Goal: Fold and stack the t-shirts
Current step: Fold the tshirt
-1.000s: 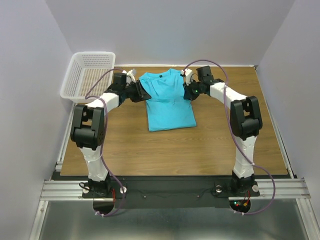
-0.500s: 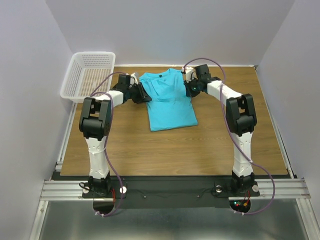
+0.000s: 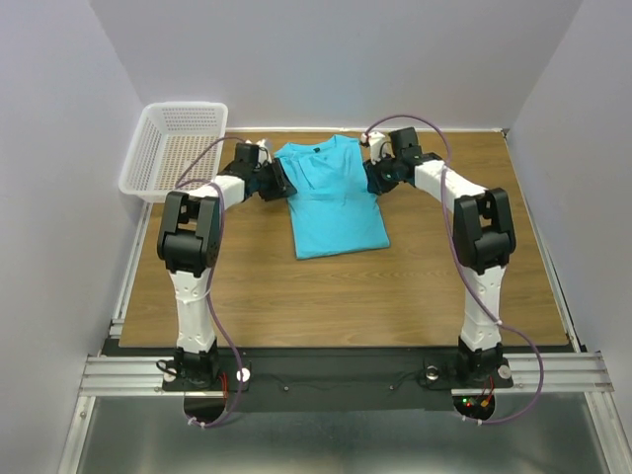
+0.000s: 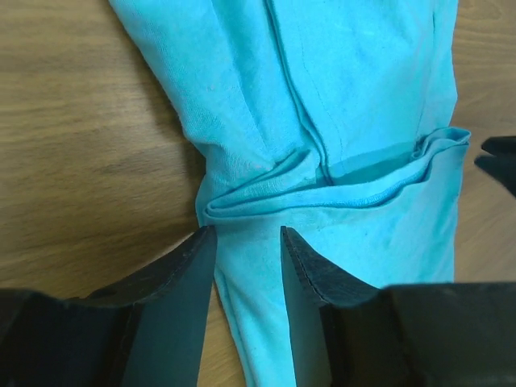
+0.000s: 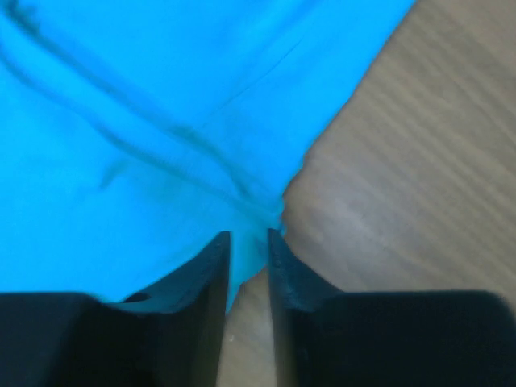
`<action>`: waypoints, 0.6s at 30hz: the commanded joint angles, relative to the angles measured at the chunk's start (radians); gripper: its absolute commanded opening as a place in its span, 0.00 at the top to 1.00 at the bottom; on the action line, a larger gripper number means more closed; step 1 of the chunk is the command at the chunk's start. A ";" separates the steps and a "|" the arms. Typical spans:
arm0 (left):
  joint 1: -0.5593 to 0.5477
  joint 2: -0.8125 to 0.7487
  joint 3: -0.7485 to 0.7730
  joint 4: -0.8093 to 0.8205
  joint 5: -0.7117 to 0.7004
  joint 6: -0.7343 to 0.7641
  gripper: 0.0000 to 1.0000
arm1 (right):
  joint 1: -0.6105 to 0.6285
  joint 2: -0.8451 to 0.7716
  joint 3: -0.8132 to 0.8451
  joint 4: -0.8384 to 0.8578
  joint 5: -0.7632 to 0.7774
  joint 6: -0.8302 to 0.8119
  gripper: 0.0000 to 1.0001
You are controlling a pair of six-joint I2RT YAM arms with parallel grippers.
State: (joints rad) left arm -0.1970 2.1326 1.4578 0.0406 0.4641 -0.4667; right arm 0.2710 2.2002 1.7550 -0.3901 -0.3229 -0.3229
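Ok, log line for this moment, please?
stage: shirt flat on table, sleeves folded in | left jaws: parted at its left edge | right jaws: slightly parted at its right edge | grip: none seen

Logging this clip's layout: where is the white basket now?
Top view: the white basket sits at the far left corner of the table, left of the turquoise t-shirt, with the left hand between them.
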 commanded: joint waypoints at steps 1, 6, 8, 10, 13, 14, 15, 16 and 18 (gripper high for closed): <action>-0.008 -0.193 0.041 0.019 -0.067 0.129 0.49 | -0.007 -0.245 -0.127 0.014 -0.210 -0.143 0.60; -0.019 -0.448 -0.123 0.087 -0.113 0.232 0.43 | -0.007 -0.509 -0.450 -0.053 -0.410 -0.574 0.36; -0.019 -0.522 -0.193 0.094 -0.111 0.237 0.41 | -0.006 -0.568 -0.543 -0.076 -0.458 -0.733 0.34; -0.019 -0.617 -0.310 0.099 -0.091 0.211 0.41 | -0.006 -0.611 -0.638 -0.105 -0.466 -0.901 0.33; -0.019 -0.715 -0.471 0.061 -0.009 0.134 0.41 | -0.006 -0.602 -0.655 -0.141 -0.438 -0.938 0.33; -0.021 -0.764 -0.522 0.061 0.008 0.111 0.41 | -0.004 -0.599 -0.660 -0.144 -0.430 -0.955 0.33; -0.022 -0.789 -0.569 0.061 0.021 0.088 0.41 | -0.004 -0.600 -0.663 -0.145 -0.423 -0.955 0.33; -0.025 -0.813 -0.618 0.068 0.027 0.057 0.41 | -0.004 -0.599 -0.669 -0.145 -0.415 -0.969 0.33; -0.039 -0.871 -0.756 0.105 0.057 -0.013 0.41 | -0.004 -0.593 -0.677 -0.147 -0.400 -0.973 0.33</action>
State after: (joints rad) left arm -0.2150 1.3048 0.8783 0.1680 0.4438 -0.3622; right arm 0.2691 1.6146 1.0821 -0.5148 -0.7238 -1.1889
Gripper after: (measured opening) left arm 0.593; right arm 0.667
